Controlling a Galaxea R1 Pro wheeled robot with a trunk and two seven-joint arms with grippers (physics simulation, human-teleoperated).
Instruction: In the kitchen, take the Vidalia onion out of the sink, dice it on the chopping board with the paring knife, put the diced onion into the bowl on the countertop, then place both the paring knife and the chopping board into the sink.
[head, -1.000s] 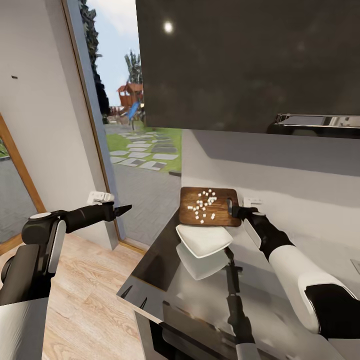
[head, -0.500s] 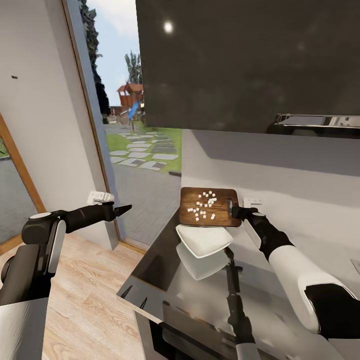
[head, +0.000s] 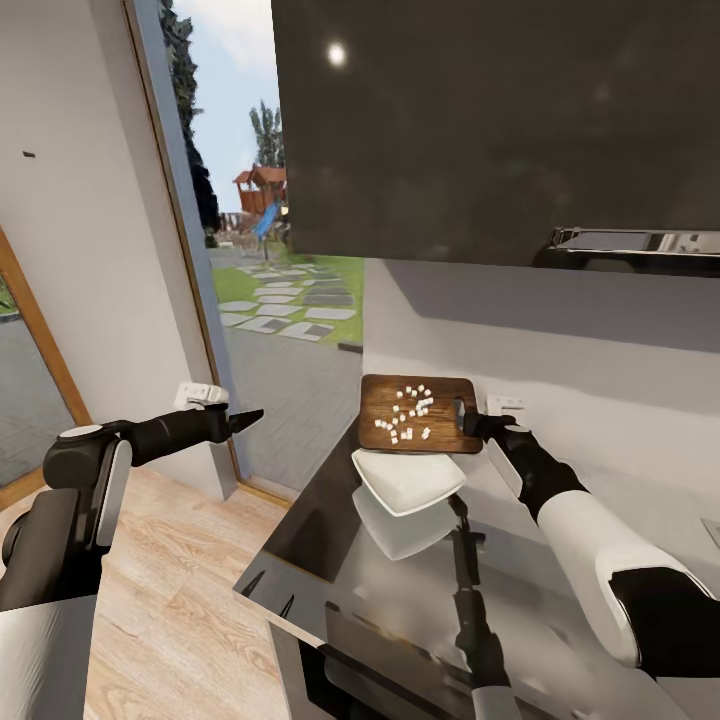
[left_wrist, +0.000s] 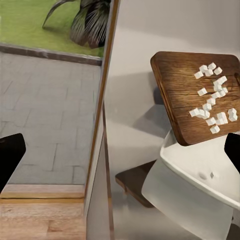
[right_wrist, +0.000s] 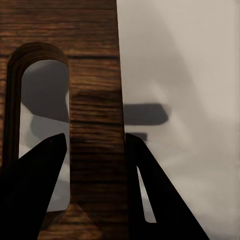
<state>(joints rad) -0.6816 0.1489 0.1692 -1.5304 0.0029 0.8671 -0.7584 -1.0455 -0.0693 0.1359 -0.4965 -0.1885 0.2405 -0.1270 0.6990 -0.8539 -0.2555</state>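
My right gripper (head: 470, 425) is shut on the handle end of the brown chopping board (head: 440, 400), one finger (right_wrist: 35, 175) through the slot of the chopping board (right_wrist: 95, 100). The board is held tilted above the white bowl (head: 408, 480) on the grey countertop (head: 320, 520). Several white diced onion pieces (head: 405, 415) lie on the board. In the left wrist view the onion pieces (left_wrist: 210, 105) are spread over most of the board (left_wrist: 180, 85), and one small piece lies in the bowl (left_wrist: 195, 170). My left gripper (head: 250, 416) hangs open, left of the counter. The paring knife and the sink are out of view.
A dark glossy wall cabinet (head: 500, 130) hangs over the counter, with a chrome hood edge (head: 640, 240) at the right. The countertop's corner (head: 250, 585) points toward me. To the left are a glass door onto a paved garden and light wood floor (head: 180, 600).
The onion pieces have slid a little lower on the tilted board and bunched closer together. Both arms have hardly moved.
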